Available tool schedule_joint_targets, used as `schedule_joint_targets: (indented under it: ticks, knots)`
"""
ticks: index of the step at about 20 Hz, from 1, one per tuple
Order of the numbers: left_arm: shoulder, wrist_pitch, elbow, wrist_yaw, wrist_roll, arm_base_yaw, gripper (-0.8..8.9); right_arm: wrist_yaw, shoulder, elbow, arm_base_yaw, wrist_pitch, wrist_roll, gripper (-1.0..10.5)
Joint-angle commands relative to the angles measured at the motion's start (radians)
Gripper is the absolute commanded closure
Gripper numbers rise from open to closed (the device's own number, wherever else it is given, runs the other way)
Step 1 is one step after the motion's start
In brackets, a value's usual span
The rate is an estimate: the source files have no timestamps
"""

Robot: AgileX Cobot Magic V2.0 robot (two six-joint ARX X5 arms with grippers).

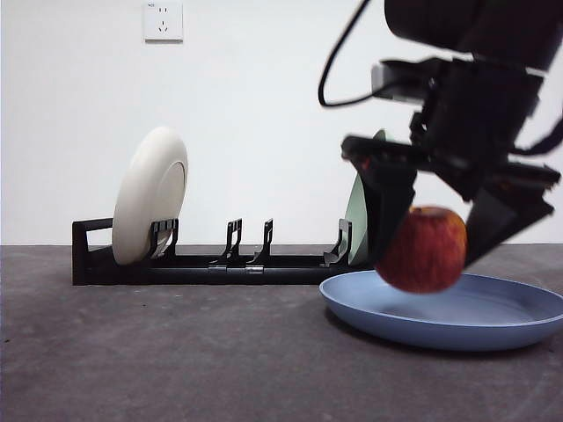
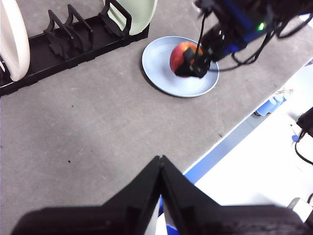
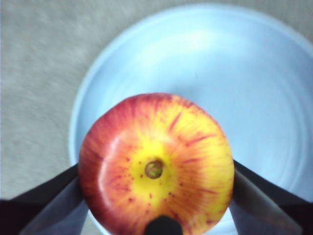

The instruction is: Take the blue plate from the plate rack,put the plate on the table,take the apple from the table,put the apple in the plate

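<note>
Right gripper (image 1: pixel 428 237): fingers clamp the apple (image 1: pixel 422 249) between them.
Blue plate (image 1: pixel 493 321): directly under the fingers.
Advice: lower until the apple touches, then release.
Left gripper (image 2: pixel 160 164): fingers closed, empty, waiting.

The near stretch of the table (image 1: pixel 176 360) lies bare from the left edge up to the blue plate (image 1: pixel 493 321), and passage there is unhindered. The far side is barred by the plate rack (image 1: pixel 211 264), with a cream-white plate (image 1: pixel 149 195) upright at its left end and a pale green plate (image 2: pixel 137 12) at its right; the middle slots between them stand open. Above the blue plate the way is taken up by the right gripper (image 1: pixel 431 233) clamped on the apple (image 1: pixel 424 249).
</note>
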Motion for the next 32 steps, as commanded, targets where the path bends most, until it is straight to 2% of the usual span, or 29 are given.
schedule_joint_targets:
  ticks: [1, 5, 6, 10, 13, 15, 21, 27, 28, 31, 32]
  knots:
    - [0.001, 0.003, -0.005, -0.004, -0.009, -0.001, 8.22, 0.024, 0.005, -0.033, 0.0, 0.031, 0.025, 9.4]
    - [0.002, 0.002, -0.005, -0.003, -0.012, -0.001, 8.22, 0.049, 0.006, -0.078, 0.0, 0.073, 0.023, 9.1]
    - [0.002, 0.003, -0.005, -0.003, -0.012, -0.001, 8.22, 0.074, 0.006, -0.084, 0.0, 0.072, 0.023, 8.4]
    - [0.002, 0.003, -0.005, -0.003, -0.012, -0.001, 8.22, 0.078, 0.006, -0.087, 0.0, 0.069, 0.023, 6.4]
    - [0.009, 0.003, -0.005, -0.004, -0.012, -0.001, 8.22, 0.079, 0.006, -0.087, 0.0, 0.069, 0.023, 4.0]
    - [0.013, 0.003, -0.005, -0.004, -0.012, -0.001, 8.22, 0.079, 0.006, -0.086, 0.0, 0.069, 0.019, 3.7]
    - [0.023, 0.003, -0.005, -0.003, -0.011, -0.001, 8.21, 0.087, -0.055, -0.038, 0.018, -0.039, 0.015, 3.8]
    - [0.023, 0.003, -0.005, -0.004, -0.011, -0.001, 8.17, 0.093, -0.323, 0.068, 0.067, -0.261, 0.019, 3.9]
    - [0.023, 0.003, -0.005, -0.005, -0.01, -0.001, 8.17, 0.089, -0.373, 0.092, 0.075, -0.315, 0.019, 4.7]
    - [0.026, 0.003, -0.005, -0.007, -0.004, -0.001, 8.17, 0.082, -0.496, 0.188, 0.088, -0.5, 0.014, 9.8]
    - [0.027, 0.003, -0.005, -0.007, -0.004, -0.001, 8.17, 0.083, -0.526, 0.224, 0.088, -0.556, 0.013, 9.5]
